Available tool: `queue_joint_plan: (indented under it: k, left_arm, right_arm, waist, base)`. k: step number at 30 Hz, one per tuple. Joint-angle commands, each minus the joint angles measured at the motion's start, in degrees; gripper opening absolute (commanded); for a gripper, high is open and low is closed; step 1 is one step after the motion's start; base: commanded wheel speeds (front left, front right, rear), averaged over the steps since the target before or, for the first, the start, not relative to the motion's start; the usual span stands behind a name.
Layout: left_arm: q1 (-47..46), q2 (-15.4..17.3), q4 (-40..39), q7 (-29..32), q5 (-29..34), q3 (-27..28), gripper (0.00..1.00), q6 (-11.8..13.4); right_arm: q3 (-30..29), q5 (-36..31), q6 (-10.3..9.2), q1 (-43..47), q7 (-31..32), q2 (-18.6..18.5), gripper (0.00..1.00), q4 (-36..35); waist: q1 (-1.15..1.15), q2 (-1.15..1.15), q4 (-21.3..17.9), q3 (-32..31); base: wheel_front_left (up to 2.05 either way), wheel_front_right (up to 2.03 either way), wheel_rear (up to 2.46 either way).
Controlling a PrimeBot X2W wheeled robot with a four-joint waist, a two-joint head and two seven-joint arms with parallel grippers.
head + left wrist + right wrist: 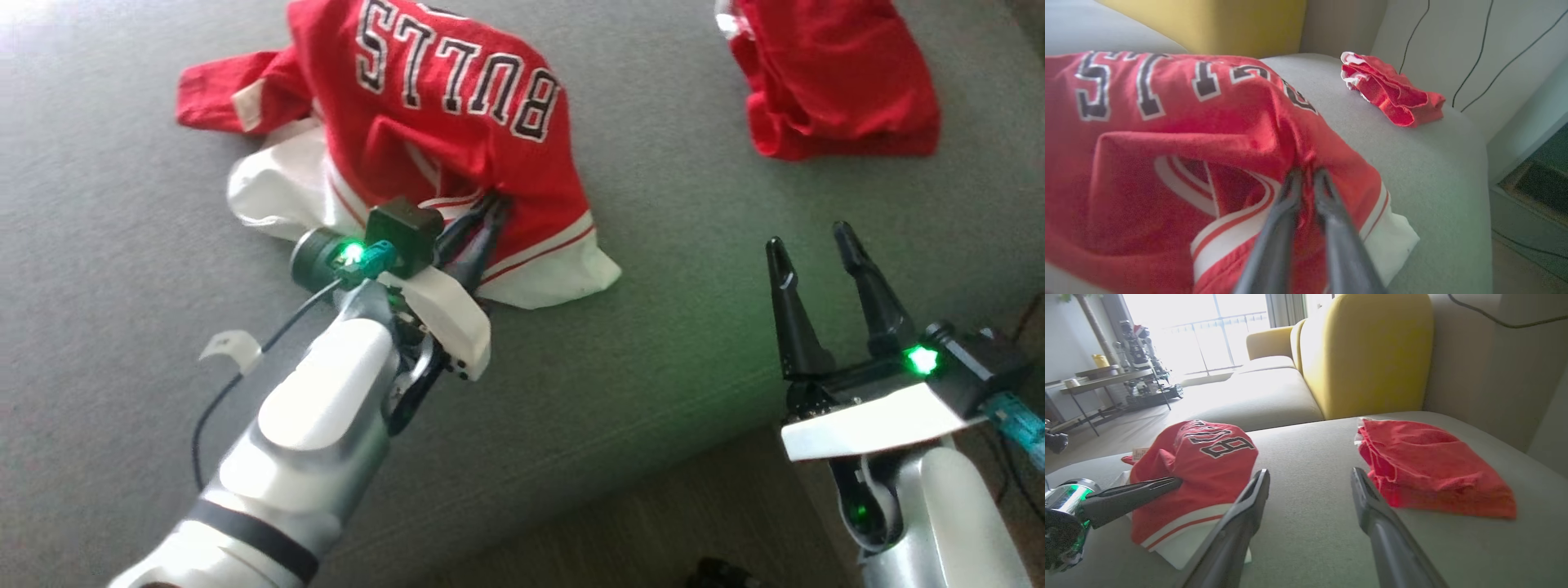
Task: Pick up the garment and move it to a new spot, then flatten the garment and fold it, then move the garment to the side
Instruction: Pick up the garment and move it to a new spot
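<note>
The garment (pixel 457 106) is a red jersey with white trim and black lettering, lying crumpled on the grey sofa seat (pixel 694 245). My left gripper (pixel 490 214) reaches into its near hem, and in the left wrist view the two fingers (pixel 1308 175) stand almost together with a raised fold of the red garment (pixel 1208 122) pinched between the tips. My right gripper (pixel 808 237) hovers open over bare cushion to the right of the garment, nothing between its fingers (pixel 1310 482). In the right wrist view the garment (pixel 1200 465) sits left of them.
A second red cloth (pixel 833 73) lies bunched at the far right of the seat (pixel 1433 469). A yellow backrest (pixel 1363 355) rises behind. The seat's front edge drops to wooden floor (pixel 653 506) near my right arm. Bare cushion lies between the two cloths.
</note>
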Motion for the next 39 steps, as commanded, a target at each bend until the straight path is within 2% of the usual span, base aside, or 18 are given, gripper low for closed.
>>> queue_joint_plan:
  k: [1,5,12,21,25,29,35,39]
  left_arm:
    - [-1.76,0.11,-1.46,-0.85,-0.32,1.9,1.0,0.44]
    - [0.49,-0.88,-4.34,-1.75,-0.85,3.57,1.0,2.77]
    - [12.56,-1.31,-18.43,-1.81,-0.91,10.76,1.0,7.94]
    - [29.92,-1.41,-33.54,-1.82,1.91,20.91,1.0,11.65]
    - [36.12,-1.45,-37.68,-1.82,1.99,24.33,1.0,12.59]
    - [39.85,-1.46,-38.77,-1.83,4.4,24.6,1.0,12.71]
    - [44.35,-1.47,-41.76,-1.83,8.47,26.27,1.0,15.81]
    - [46.04,-1.47,-43.6,-1.83,10.94,27.5,1.0,16.87]
  right_arm:
    - [1.42,0.32,-0.03,-1.55,-0.13,-0.46,1.0,-1.72]
    - [2.33,0.46,-0.03,-1.13,-0.13,-0.46,1.0,-1.49]
    - [3.3,-0.04,-0.03,0.66,-0.13,-0.46,1.0,-0.85]
    - [2.55,-0.41,-0.03,3.74,-0.13,-0.46,1.0,0.22]
    - [2.65,-0.36,-0.03,5.46,-0.13,-0.46,1.0,1.11]
    - [2.5,-0.42,-0.03,7.03,-0.13,-0.46,1.0,1.54]
    - [1.21,-0.52,-0.03,10.18,-0.13,-0.46,1.0,1.34]
    - [1.04,-0.11,-0.03,10.91,-0.13,-0.46,1.0,1.44]
  waist:
    - [-0.01,0.0,1.81,-1.09]
    - [-0.01,0.0,5.34,-3.63]
    - [-0.01,0.0,12.22,-8.31]
    - [-0.01,0.0,19.01,-13.85]
    - [-0.01,0.0,20.62,-16.07]
    - [-0.01,0.0,21.51,-17.87]
    - [-0.01,0.0,23.05,-19.99]
    - [-0.01,0.0,23.25,-20.61]
  base:
    - [0.0,0.0,0.0]
    - [0.0,0.0,0.0]
    - [0.0,0.0,0.0]
    - [0.0,0.0,0.0]
    - [0.0,0.0,0.0]
    - [0.0,0.0,0.0]
    - [0.0,0.0,0.0]
    - [0.0,0.0,0.0]
